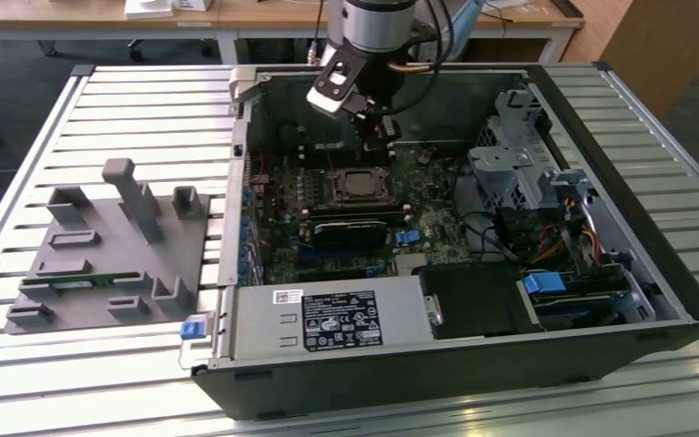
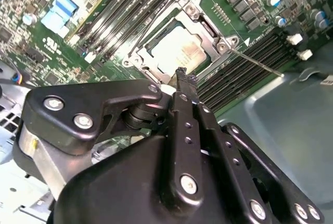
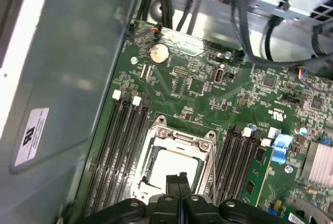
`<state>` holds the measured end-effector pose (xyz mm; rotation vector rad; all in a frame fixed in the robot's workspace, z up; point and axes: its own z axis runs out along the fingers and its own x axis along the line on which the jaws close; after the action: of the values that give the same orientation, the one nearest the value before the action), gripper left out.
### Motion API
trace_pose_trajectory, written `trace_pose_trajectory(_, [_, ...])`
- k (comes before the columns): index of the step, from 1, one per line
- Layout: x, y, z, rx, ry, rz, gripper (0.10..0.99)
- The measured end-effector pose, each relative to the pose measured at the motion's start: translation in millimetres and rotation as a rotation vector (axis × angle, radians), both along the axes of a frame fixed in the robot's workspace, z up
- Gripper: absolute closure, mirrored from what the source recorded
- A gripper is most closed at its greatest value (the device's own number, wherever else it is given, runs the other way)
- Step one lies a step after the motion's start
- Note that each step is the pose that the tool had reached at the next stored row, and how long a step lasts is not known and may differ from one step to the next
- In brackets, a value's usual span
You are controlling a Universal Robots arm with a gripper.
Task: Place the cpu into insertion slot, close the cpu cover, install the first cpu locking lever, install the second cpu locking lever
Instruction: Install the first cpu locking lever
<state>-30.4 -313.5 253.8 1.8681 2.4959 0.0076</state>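
Observation:
The cpu [image 2: 176, 48] lies flat in its socket on the green motherboard, pale metal top up, and also appears as the cpu [image 3: 170, 162] and the cpu [image 1: 356, 185]. The cpu cover [image 2: 207, 28] lies down around it as a metal frame, its window showing the chip; the cpu cover [image 3: 179, 139] has two screw heads at its corners. A thin locking lever [image 2: 257, 64] sticks out from a socket corner over the memory slots. My gripper [image 2: 184, 76] is shut with nothing in it, just above the socket's edge. The same holds for the gripper [image 3: 178, 176] and the gripper [image 1: 379, 150].
The open computer case [image 1: 641, 273] lies on a slatted table. A silver-grey power supply [image 1: 325, 319] is at the near side, a drive cage [image 1: 526, 164] at the exterior view's right, and a grey fixture [image 1: 106, 246] at its left. Memory slots [image 3: 122, 135] flank the socket; cables [image 3: 250, 21] hang nearby.

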Motion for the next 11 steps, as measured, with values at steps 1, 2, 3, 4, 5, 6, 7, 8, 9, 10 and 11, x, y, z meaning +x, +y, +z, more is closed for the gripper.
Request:
trace_pose_trajectory(1, [0.0,0.0,0.0,0.0,0.0,0.011,0.98])
trace_pose_trajectory(2, [0.0,0.0,0.0,0.0,0.0,0.022,0.98])
trace_pose_trajectory(3, [0.0,0.0,0.0,0.0,0.0,0.033,0.98])
trace_pose_trajectory(4, [0.0,0.0,0.0,0.0,0.0,0.044,0.98])
trace_pose_trajectory(5, [0.0,0.0,0.0,0.0,0.0,0.054,0.98])
trace_pose_trajectory(6, [0.0,0.0,0.0,0.0,0.0,0.065,0.98])
trace_pose_trajectory(7, [0.0,0.0,0.0,0.0,0.0,0.076,0.98])
trace_pose_trajectory(8, [0.0,0.0,0.0,0.0,0.0,0.086,0.98])
trace_pose_trajectory(9, [0.0,0.0,0.0,0.0,0.0,0.097,0.98])
trace_pose_trajectory(10, [0.0,0.0,0.0,0.0,0.0,0.107,0.98])
trace_pose_trajectory(11, [0.0,0.0,0.0,0.0,0.0,0.119,0.98])
